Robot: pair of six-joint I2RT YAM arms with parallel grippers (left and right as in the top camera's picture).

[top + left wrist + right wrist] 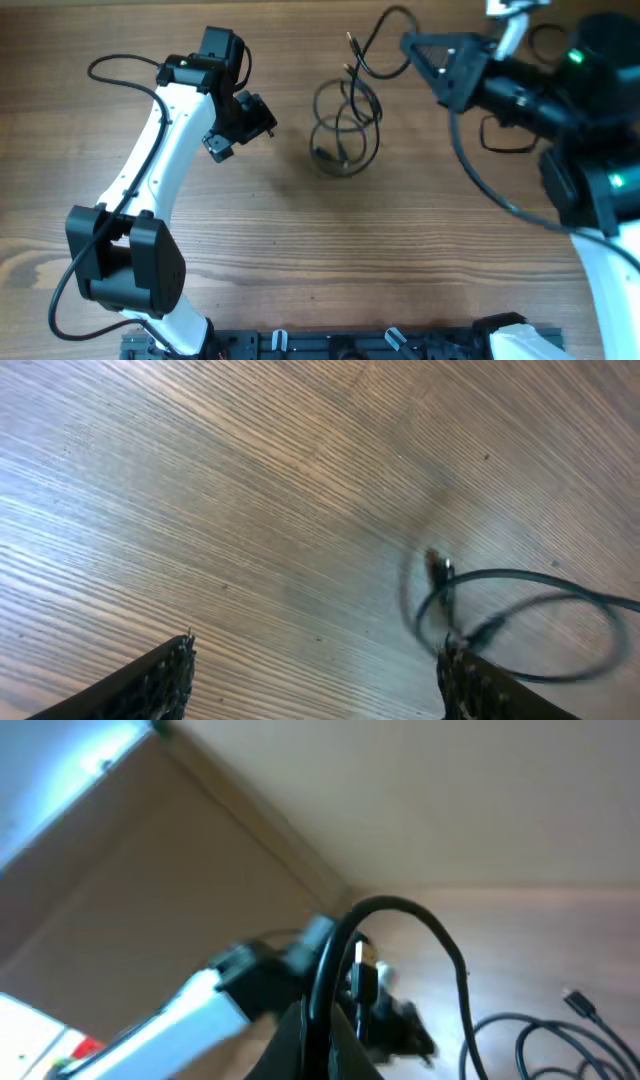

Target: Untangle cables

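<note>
A knotted coil of thin black cables (345,130) lies on the wooden table, centre back. My left gripper (243,122) hovers left of the coil, open and empty. In the left wrist view its fingers (315,680) stand wide apart over bare wood, with a cable loop and a small plug end (440,570) just beyond the right finger. My right gripper (412,47) is shut on one cable (385,25), which arcs up and back down toward the coil. In the right wrist view the jaws (322,1035) pinch this cable (400,908); more loops (560,1040) lie at lower right.
The left arm's thick black wiring (120,65) loops at the back left. The right arm's thick cable (480,175) hangs over the table at the right. A black rail (350,345) runs along the front edge. The left arm (200,1005) shows blurred in the right wrist view.
</note>
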